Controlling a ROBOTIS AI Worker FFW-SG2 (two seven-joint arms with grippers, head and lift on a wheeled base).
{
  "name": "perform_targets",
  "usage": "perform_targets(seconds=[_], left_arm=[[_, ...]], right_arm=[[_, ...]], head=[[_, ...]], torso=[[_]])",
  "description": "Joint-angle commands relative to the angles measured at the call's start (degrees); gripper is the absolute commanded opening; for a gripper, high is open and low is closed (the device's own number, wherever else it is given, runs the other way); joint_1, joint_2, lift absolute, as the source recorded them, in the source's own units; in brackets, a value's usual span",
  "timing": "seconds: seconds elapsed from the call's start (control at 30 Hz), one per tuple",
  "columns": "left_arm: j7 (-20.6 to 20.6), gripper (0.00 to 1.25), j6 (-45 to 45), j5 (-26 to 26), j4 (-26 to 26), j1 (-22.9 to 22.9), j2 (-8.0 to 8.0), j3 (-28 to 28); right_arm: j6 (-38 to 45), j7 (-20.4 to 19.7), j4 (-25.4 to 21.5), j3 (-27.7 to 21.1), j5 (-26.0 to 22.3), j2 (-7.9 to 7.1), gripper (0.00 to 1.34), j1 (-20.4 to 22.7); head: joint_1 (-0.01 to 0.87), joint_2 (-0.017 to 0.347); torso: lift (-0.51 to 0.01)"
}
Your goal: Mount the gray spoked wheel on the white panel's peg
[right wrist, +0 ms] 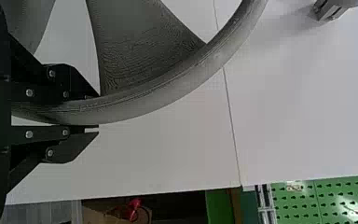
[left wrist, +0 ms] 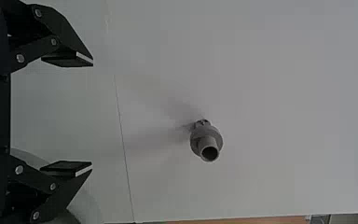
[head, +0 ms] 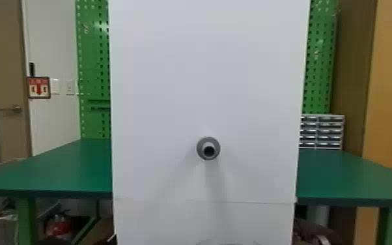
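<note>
The gray spoked wheel is held before the white panel.
The right gripper has its jaws closed upon the rim of this wheel, one on each side of it, and the wheel is apart from the peg, which stands out from the panel. The left gripper has its jaws wide apart, with nothing between them.

That gray spoked wheel is down low, near side of the upright white panel, whose gray peg juts out bare.
</note>
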Motion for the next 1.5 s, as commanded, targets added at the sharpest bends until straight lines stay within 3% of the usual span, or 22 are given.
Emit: perform_targets(seconds=[0.0,0.93,1.47], left_arm=[[0.0,0.79,0.2,0.7,0.0,0.2,0.02,0.0],[3.8,0.77,0.9,4.9,0.0,1.2,-0.07,0.5],[3.9,0.76,2.0,5.1,-0.2,1.2,0.02,0.6]], right_arm=[[3.1,0.1,-2.4,0.0,0.0,-0.46,0.1,-1.1],[16.3,1.1,-10.9,-1.0,2.8,-1.16,0.1,-6.2],[21.6,3.3,-12.2,0.3,3.7,-1.95,0.1,-13.2]], head=[[0.123,-0.008],[0.123,-0.008],[0.123,-0.008]], torso=[[-0.403],[-0.403],[-0.403]])
